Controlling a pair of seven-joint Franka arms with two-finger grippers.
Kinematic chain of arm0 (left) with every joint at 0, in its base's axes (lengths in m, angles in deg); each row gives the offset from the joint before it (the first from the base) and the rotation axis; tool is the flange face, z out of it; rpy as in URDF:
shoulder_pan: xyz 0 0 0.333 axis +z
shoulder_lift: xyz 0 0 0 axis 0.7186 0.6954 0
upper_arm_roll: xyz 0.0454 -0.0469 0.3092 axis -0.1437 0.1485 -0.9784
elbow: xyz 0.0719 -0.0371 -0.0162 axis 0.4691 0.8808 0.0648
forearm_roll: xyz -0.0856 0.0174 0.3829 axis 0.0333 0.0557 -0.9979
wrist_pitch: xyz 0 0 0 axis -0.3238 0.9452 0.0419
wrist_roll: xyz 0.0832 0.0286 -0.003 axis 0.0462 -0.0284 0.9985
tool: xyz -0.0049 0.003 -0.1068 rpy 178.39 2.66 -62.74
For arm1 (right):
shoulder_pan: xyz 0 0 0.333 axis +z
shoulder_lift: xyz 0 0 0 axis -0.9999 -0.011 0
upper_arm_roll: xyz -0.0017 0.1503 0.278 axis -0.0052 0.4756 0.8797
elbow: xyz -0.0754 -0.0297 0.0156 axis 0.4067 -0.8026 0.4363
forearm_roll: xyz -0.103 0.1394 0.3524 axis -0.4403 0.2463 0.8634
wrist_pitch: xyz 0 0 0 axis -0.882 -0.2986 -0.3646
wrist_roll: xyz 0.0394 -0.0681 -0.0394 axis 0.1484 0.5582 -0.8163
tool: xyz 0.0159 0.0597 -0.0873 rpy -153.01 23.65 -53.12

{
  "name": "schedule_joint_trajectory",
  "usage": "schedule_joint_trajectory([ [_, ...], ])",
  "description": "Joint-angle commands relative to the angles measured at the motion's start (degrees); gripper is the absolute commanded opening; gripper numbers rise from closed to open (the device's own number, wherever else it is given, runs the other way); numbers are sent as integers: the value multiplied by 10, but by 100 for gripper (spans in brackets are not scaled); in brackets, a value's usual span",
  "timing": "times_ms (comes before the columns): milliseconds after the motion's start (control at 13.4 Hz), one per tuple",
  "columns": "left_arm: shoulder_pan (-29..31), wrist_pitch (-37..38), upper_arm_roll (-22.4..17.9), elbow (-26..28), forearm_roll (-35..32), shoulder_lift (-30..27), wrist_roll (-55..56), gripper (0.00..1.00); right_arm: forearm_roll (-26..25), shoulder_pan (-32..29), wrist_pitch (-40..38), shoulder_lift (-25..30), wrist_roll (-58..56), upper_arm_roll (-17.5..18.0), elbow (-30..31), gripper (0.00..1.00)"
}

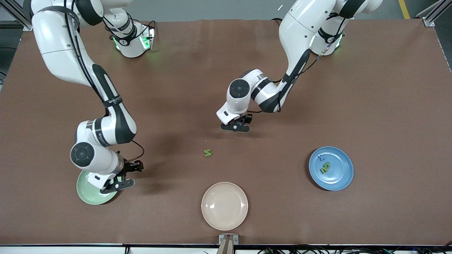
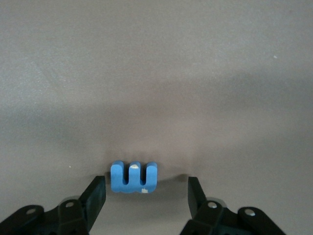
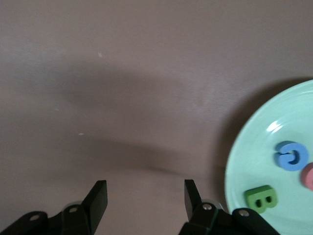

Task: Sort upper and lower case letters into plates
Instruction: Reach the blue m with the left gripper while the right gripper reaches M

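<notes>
**A:** So where does the left gripper (image 1: 236,127) stand?

**B:** Low over the bare desk (image 1: 353,88), jaws spread, with a blue letter (image 2: 133,177) lying flat between them, nearer one finger than the other. It looks like a lowercase "m" or "w", chunky, with three short prongs and a small white scuff.

**A:** How should it take it?

**B:** I'd centre the jaws on the letter first, drop until the tips nearly touch the desk, then close across its flat sides. It's small, so an off-centre pinch could spin it.

**A:** And the right gripper (image 1: 118,183)?

**B:** Also spread and holding nothing, at the rim of the mint green plate (image 1: 86,195). That plate holds a green "B" (image 3: 261,198), a blue "G" or "C" (image 3: 291,155) and the edge of a pinkish letter (image 3: 308,176).

**A:** Anything else loose?

**B:** A green letter (image 1: 208,152) on the desk below the left jaws, toward the cream plate (image 1: 224,206). The blue plate (image 1: 340,178) carries a few letters, probably the lowercase set.
</notes>
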Motion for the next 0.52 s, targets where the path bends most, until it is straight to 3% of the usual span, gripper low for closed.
schedule_joint_trajectory([
  [0, 1, -4, 2, 15, -8, -9, -13, 73, 11, 23, -12, 28, 61, -2, 22, 72],
  [299, 1, -4, 1, 29, -8, -10, -41, 58, 11, 68, -11, 32, 157, -1, 22, 72],
  [449, -1, -3, 1, 28, -8, -9, -40, 23, 11, 94, -8, 32, 209, -2, 22, 72],
])
